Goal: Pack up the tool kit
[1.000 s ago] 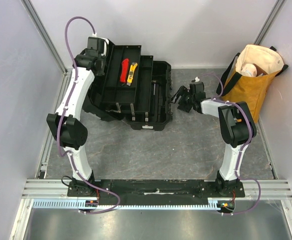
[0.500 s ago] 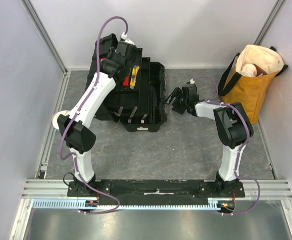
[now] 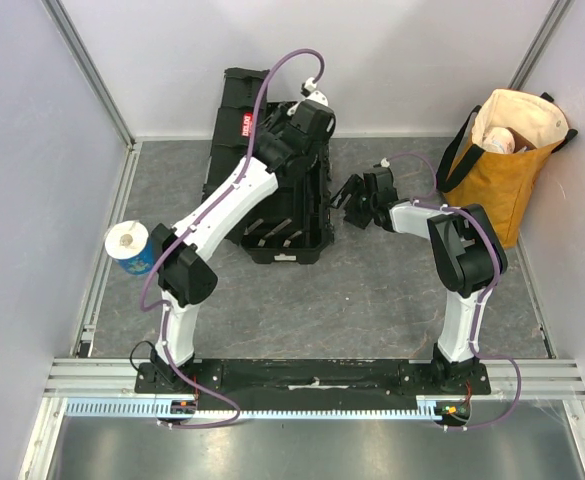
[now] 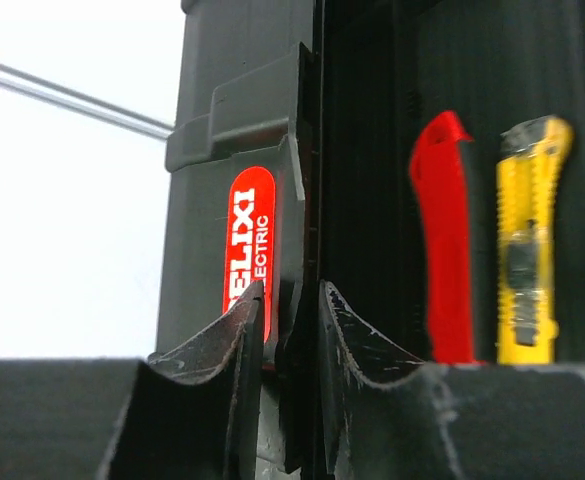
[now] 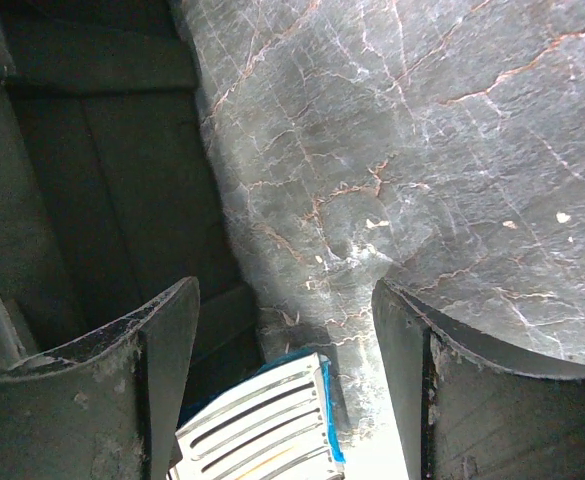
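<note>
- Toolbox (image 3: 302,212) sits open on the desk (image 3: 372,290), toward the back and left of centre; lid (image 3: 234,110) stands upright along the toolbox's far-left side, red label (image 4: 249,235) on it.
- Inside the toolbox, in the left wrist view: a red-handled tool (image 4: 442,240) and a yellow knife (image 4: 527,240) side by side, just apart, to the right of the pinched edge. Knife is blurred.
- Left gripper (image 4: 290,292) reaches across the toolbox to its far side; jaws narrow, pinched on a thin black edge of the toolbox right beside the label.
- Right gripper (image 5: 284,290) is low, just off the toolbox's right wall, nearer its front corner; jaws wide, holding nothing, bare desk between them.
- A ribbed white part with a blue edge (image 5: 262,425) shows at the bottom of the right wrist view, against the toolbox's dark wall; can't tell what it is.
- Tote (image 3: 497,165) stands well to the right of the toolbox, against the side wall, something pale inside.
- Cup (image 3: 130,248), blue and white, stands left of the toolbox, near the front, beside the left arm's elbow.
</note>
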You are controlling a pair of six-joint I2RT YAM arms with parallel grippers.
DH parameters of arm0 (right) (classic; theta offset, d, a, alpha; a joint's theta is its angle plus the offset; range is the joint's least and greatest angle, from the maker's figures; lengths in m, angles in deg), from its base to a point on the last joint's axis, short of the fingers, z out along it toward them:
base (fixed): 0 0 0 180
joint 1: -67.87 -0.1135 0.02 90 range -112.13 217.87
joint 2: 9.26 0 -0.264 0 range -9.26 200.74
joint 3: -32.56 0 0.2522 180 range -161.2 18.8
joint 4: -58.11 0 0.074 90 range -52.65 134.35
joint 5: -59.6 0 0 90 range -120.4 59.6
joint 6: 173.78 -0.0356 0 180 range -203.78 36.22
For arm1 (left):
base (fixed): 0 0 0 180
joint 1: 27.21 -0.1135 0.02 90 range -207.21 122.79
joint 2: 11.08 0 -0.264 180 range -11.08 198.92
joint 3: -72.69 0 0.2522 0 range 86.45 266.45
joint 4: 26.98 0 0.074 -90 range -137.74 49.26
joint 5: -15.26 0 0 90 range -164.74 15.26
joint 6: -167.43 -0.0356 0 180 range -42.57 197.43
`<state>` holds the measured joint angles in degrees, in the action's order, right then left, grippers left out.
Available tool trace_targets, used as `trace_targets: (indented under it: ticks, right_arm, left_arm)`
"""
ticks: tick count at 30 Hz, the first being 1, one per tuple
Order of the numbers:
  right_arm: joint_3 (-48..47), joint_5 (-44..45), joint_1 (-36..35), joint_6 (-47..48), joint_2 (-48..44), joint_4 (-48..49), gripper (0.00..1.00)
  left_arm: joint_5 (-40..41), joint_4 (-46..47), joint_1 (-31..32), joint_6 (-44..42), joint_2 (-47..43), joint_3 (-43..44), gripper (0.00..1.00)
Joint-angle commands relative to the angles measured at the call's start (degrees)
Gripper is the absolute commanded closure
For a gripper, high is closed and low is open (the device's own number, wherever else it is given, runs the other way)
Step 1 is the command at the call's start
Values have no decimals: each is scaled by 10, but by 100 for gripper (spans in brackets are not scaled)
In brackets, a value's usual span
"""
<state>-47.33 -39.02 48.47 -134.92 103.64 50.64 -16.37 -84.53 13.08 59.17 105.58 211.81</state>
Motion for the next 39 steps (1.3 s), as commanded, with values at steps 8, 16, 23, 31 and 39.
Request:
trace_targets:
  ticks: [8, 16, 23, 31, 39]
  right_arm:
    - [-12, -28, -21, -25, 17, -45, 22]
    - [0, -24, 13, -3, -4, -61, 22]
    - [9, -57, 54, 68, -32, -92, 22]
    - [-39, -217, 73, 154, 35, -79, 38]
    - [-36, -316, 52, 128, 88, 19, 43]
  left_arm:
    - [-152, -19, 65, 166, 14, 68, 35]
    - [-416, 28, 66, 230, -27, 79, 24]
    - [-479, 32, 23, 267, -83, 16, 24]
    - [-536, 29, -71, 315, -152, -159, 24]
    - [-708, 61, -208, 408, -192, -287, 25]
